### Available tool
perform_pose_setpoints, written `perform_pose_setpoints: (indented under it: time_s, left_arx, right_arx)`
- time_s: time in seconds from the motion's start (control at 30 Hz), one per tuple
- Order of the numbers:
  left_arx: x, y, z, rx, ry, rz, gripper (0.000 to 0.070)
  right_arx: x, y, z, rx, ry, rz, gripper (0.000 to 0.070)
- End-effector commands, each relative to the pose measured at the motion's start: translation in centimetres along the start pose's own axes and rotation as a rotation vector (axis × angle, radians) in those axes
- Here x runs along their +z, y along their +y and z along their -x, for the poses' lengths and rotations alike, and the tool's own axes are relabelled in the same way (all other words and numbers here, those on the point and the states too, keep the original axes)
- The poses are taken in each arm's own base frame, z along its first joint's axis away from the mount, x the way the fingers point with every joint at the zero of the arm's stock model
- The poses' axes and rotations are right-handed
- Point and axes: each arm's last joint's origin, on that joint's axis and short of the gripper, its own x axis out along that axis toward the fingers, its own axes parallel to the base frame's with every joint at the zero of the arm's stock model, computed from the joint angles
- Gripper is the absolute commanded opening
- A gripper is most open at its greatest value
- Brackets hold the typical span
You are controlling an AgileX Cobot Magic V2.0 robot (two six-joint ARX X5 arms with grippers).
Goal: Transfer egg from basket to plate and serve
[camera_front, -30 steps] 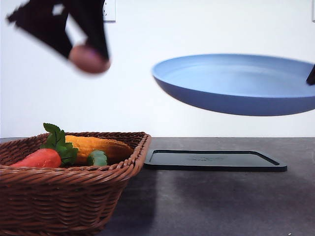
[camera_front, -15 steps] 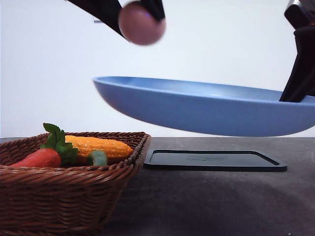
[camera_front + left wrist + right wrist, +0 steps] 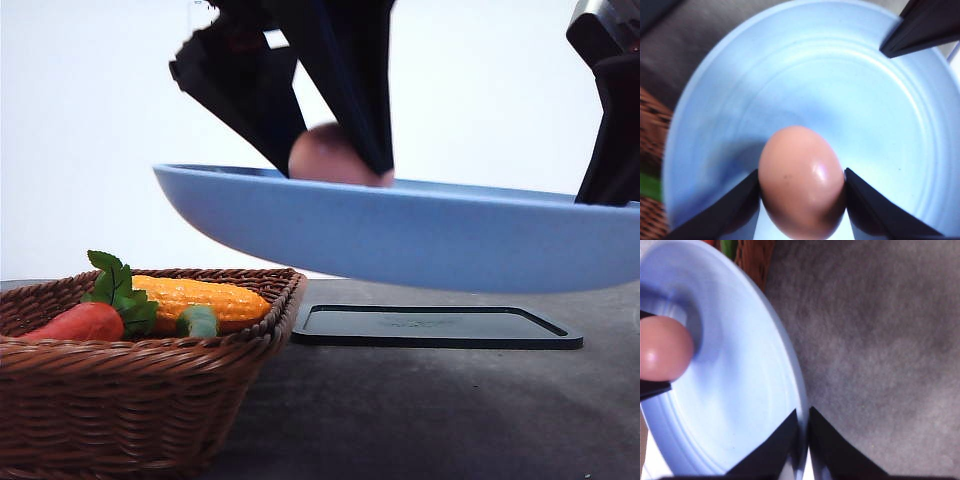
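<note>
At the far left the basket [image 3: 150, 370] sits on the dark table [image 3: 430, 410], and in it lie a carrot [image 3: 80, 322] with green leaves and a yellow ear of corn [image 3: 205, 298]. Just beside its right rim, further back, a flat black tray [image 3: 435, 327] lies on the table.

Above all this I hold the blue plate [image 3: 420, 235] in the air, a little tilted, its left edge reaching over the basket's right end. My left gripper [image 3: 802, 192] comes down from above into the left half of the plate, and its two black fingers [image 3: 875, 210] are clamped on the egg [image 3: 801, 182], one on each side. From the front the egg [image 3: 335, 157] shows just above the plate's near rim, between my fingers. Looking down my left wrist, the egg hangs over the inner part of the plate, but I cannot tell whether it touches the surface yet.

At the far right my right gripper [image 3: 802, 427] pinches the plate's rim [image 3: 801, 405], one finger inside the plate and one outside, closed tight on it. From that wrist I see the egg [image 3: 662, 347] across the plate, with the grey table below.
</note>
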Motion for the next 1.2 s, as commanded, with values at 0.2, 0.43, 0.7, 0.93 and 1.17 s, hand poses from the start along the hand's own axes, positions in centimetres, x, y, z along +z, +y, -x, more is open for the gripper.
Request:
perform_pose_setpoints:
  time_s: [0.2, 0.43, 0.7, 0.93, 1.17]
  left_arx:
    - [0.4, -0.9, -1.1, -0.009, 0.019, -0.032, 0.0213]
    - [0.4, -1.0, -0.6, -0.012, 0.014, -0.024, 0.0417]
    - [1.3, -1.2, 4.5, -0.028, -0.098, -0.035, 0.0412]
    - [0.5, -0.4, 11.7, -0.003, -0.228, -0.041, 0.0410]
    - [-2.8, 0.7, 18.3, 0.119, -0.368, -0.020, 0.0410]
  right_arx:
    - [0.2, 0.4, 0.1, 0.013, 0.008, 0.004, 0.0000]
    - [0.1, 0.3, 0.1, 0.008, 0.020, -0.004, 0.0000]
    - [0.0, 0.2, 0.1, 0.004, 0.030, -0.006, 0.0000]
    - [0.7, -0.1, -0.3, -0.007, 0.045, -0.020, 0.0000]
    - [3.9, -1.0, -0.7, -0.040, 0.051, -0.008, 0.0000]
